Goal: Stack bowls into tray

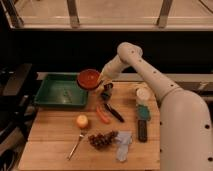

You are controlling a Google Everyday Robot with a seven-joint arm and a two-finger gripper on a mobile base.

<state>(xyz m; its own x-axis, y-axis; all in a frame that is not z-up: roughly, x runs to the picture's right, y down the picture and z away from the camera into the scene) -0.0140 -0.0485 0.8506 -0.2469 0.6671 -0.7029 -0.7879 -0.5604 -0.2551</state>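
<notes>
fingers (pixel 101 79) grip red-orange bowl (pixel 88 78) rim.

The red-orange bowl (pixel 89 78) looked like smooth plastic with a faint sheen, held up at the gripper (pixel 99 80) of a glossy white, hard-shelled arm (pixel 150 75). The green tray (pixel 52 98) was smooth plastic too, its floor catching dull highlights. The table (pixel 50 135) showed matt, pale wood with visible grain. The fork (pixel 76 145) looked metallic. The grapes (pixel 101 139) appeared dark and matt.
</notes>
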